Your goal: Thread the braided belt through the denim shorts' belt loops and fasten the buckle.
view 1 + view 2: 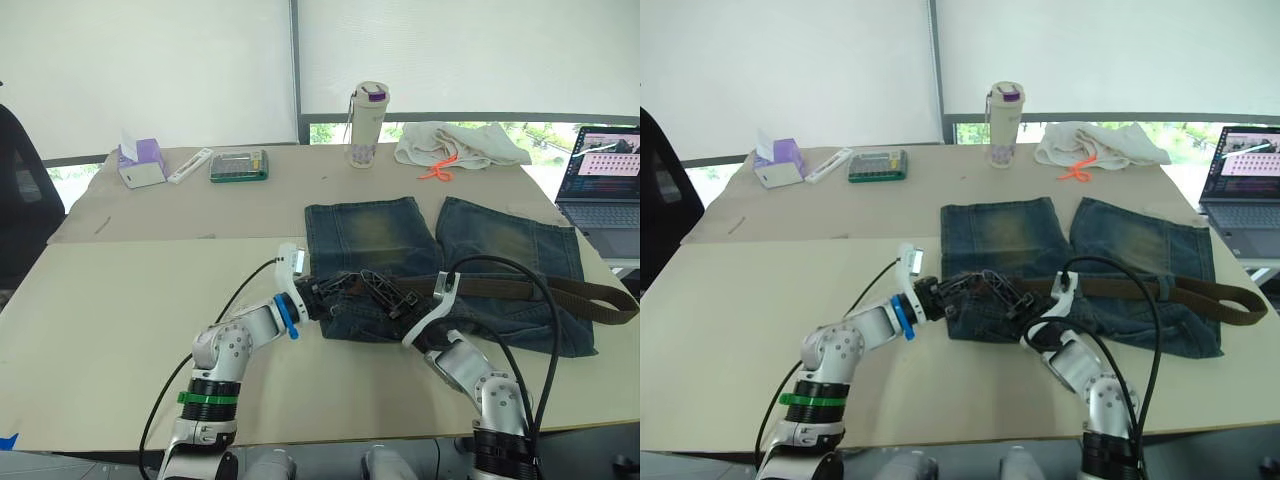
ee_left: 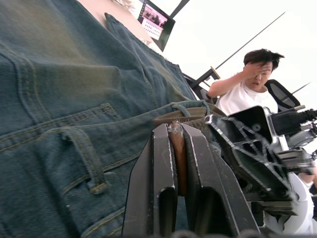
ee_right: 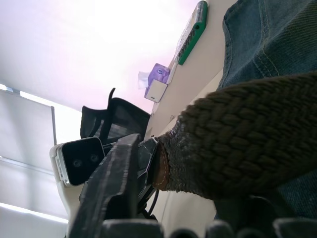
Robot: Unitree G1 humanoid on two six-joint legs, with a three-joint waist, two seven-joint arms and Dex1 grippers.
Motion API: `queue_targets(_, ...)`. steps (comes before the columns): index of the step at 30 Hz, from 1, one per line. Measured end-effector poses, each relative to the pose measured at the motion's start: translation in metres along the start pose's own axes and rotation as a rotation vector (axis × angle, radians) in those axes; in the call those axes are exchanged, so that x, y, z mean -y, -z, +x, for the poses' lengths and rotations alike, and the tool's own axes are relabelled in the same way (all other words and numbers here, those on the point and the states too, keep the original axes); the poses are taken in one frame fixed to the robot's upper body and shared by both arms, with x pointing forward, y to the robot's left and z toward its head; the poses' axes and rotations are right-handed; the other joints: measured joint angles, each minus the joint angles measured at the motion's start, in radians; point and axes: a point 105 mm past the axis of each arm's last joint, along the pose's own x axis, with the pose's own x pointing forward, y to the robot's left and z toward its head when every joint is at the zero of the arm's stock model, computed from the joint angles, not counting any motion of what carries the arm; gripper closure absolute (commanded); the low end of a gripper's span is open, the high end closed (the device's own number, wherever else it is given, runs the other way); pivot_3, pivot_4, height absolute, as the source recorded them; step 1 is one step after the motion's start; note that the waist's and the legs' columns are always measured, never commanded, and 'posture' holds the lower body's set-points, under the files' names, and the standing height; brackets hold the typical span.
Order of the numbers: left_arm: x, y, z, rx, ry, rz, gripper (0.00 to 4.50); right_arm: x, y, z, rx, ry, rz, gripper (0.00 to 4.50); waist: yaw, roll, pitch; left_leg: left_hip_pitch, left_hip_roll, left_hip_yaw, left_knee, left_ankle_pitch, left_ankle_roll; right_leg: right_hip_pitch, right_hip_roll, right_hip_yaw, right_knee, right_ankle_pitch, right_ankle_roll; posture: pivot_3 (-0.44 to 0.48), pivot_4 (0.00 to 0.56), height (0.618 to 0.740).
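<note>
The denim shorts (image 1: 440,265) lie flat on the table (image 1: 130,330) with the waistband towards me. The braided belt (image 1: 520,290) runs along the waistband and trails off past the shorts' right side, ending in a loop (image 1: 612,305); I cannot make out the buckle. My left gripper (image 1: 338,285) is at the waistband's left part, shut on the belt's brown leather tip (image 2: 177,148). A belt loop (image 2: 88,161) sits just beside it. My right gripper (image 1: 392,293) is close by on the waistband, against the belt (image 3: 247,139).
An open laptop (image 1: 603,185) stands at the table's right edge. Along the far side are a bottle (image 1: 366,125), a white cloth (image 1: 460,145), a green box (image 1: 238,165) and a purple tissue box (image 1: 143,160). A seated person (image 2: 245,87) is to the right of the table.
</note>
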Motion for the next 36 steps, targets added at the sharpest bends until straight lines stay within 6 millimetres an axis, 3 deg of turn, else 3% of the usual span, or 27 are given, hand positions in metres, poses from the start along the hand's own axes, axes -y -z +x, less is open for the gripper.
queue_targets(3, 0.0, 0.001, 0.0, -0.004, 0.0, -0.001, 4.5, 0.002, 0.001, -0.004, -0.008, 0.001, -0.007, 4.47, 0.001, 0.0, 0.0, 0.0, 0.0, 0.0, 0.0, 0.0, 0.0, 0.0, 0.0, 0.0, 0.0, 0.0, 0.0, 0.0, 0.15, 0.74)
queue_targets(8, 0.001, 0.002, 0.001, -0.007, 0.008, -0.004, 4.5, 0.002, -0.001, -0.007, -0.018, -0.002, -0.033, 4.47, -0.001, 0.0, 0.0, 0.0, 0.001, 0.0, 0.0, 0.0, 0.0, 0.0, 0.001, 0.0, 0.0, 0.0, 0.0, 0.0, 0.15, 0.74)
queue_targets(14, -0.009, -0.003, -0.004, 0.003, -0.053, 0.043, 2.36, 0.003, -0.009, 0.0, -0.009, 0.035, -0.097, 4.5, -0.001, 0.0, 0.0, 0.0, 0.001, 0.0, 0.0, 0.0, 0.0, 0.0, 0.001, 0.0, 0.0, 0.0, 0.0, 0.0, 0.15, 0.74)
queue_targets(18, -0.031, -0.015, -0.024, -0.028, -0.185, 0.273, 1.02, 0.018, -0.027, 0.004, 0.007, 0.166, -0.157, 4.5, -0.002, 0.001, 0.0, 0.0, 0.002, 0.001, -0.002, 0.0, 0.0, -0.001, 0.002, 0.001, 0.0, 0.001, -0.002, 0.0, 0.15, 0.74)
queue_targets(21, -0.04, -0.027, -0.042, -0.035, -0.232, 0.441, 1.02, 0.028, -0.041, 0.0, 0.033, 0.262, -0.179, 4.5, 0.005, 0.001, 0.0, 0.0, 0.001, 0.001, -0.002, 0.0, 0.0, -0.001, 0.001, 0.001, -0.001, 0.001, -0.002, 0.0, 0.15, 0.74)
queue_targets(26, -0.047, -0.033, -0.057, -0.077, -0.256, 0.584, 1.02, 0.033, -0.047, -0.003, -0.013, 0.324, -0.221, 4.5, 0.005, 0.001, 0.0, 0.0, 0.001, 0.001, -0.001, 0.0, 0.0, -0.001, 0.0, 0.001, -0.001, 0.001, -0.002, 0.0, 0.15, 0.74)
queue_targets(36, -0.05, -0.026, -0.055, -0.091, -0.252, 0.589, 1.02, 0.032, -0.024, 0.005, -0.141, 0.327, -0.235, 4.5, -0.002, 0.001, 0.0, 0.0, 0.003, 0.001, -0.001, 0.0, 0.0, -0.001, 0.002, 0.001, 0.0, 0.001, -0.002, 0.0, 0.15, 0.74)
